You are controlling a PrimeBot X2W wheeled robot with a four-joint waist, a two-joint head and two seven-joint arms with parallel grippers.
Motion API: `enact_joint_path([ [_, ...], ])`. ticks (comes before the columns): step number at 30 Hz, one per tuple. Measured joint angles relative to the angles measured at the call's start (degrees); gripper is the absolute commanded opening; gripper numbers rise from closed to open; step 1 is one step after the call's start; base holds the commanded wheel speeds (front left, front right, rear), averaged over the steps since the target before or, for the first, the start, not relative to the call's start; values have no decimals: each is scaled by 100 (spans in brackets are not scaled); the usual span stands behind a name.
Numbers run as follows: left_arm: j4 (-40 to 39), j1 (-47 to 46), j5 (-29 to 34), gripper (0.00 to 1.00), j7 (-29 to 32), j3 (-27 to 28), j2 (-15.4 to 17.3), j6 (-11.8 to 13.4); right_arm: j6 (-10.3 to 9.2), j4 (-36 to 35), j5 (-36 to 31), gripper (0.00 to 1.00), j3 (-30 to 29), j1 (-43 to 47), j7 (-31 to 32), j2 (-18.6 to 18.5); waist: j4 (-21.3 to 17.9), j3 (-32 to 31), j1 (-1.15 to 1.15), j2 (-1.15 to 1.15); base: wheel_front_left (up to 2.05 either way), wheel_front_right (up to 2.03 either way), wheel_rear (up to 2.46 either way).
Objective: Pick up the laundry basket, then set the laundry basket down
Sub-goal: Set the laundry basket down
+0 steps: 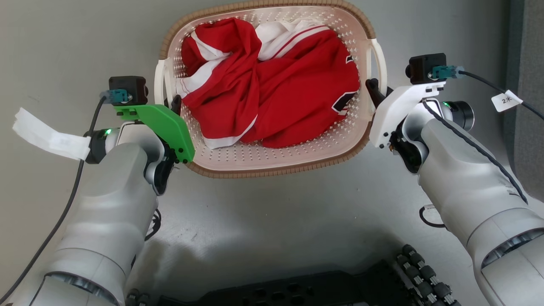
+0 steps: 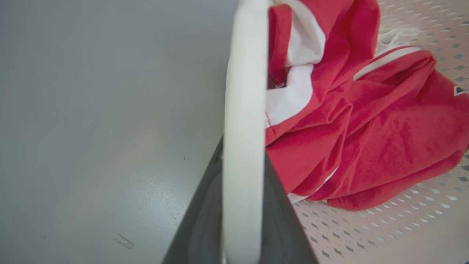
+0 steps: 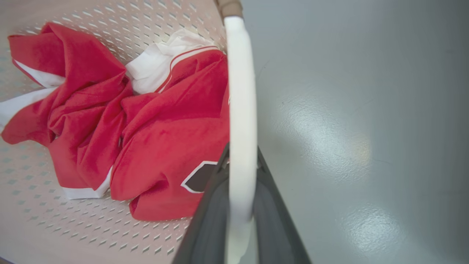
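Observation:
The laundry basket, cream perforated plastic with a brown woven-look rim, lies at the top centre of the head view with a crumpled red-and-white garment inside. My left gripper is shut on the basket's white left handle, which runs between its two dark fingers. My right gripper is shut on the white right handle in the same way, a dark finger on each side. Whether the basket rests on the floor or hangs above it, I cannot tell.
Smooth grey floor surrounds the basket. My dark wheeled base lies along the bottom edge. A darker grey upright surface runs down the right edge. Cables with paper tags trail from both wrists.

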Motion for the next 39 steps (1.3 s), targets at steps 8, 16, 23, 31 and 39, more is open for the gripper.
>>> enact_joint_path([
  [8, 100, -32, 0, 100, -14, -35, -13, -107, 77, 70, 10, 48, 5, -75, -59, 12, 15, 9, 0, 0, 0, 0, 0],
  [16, 236, -51, 83, 100, -20, -109, 81, -138, 98, 135, 35, 100, 5, -76, -222, -110, 15, -69, 0, 0, 0, 0, 0],
  [23, 352, -54, 157, 100, -142, -149, 80, -160, 142, 167, 53, 100, 29, -73, -425, -104, 8, -237, 0, 0, 0, 0, 0],
  [31, 366, -14, 105, 100, -441, -92, 76, -201, 170, 179, 62, 100, 9, 62, -648, -104, 14, -571, 0, 0, 0, 0, 0],
  [39, 326, 57, 216, 100, -745, -205, 69, -201, 194, 174, 215, 100, -156, 342, -768, -169, 43, -1125, 0, 0, 0, 0, 0],
])
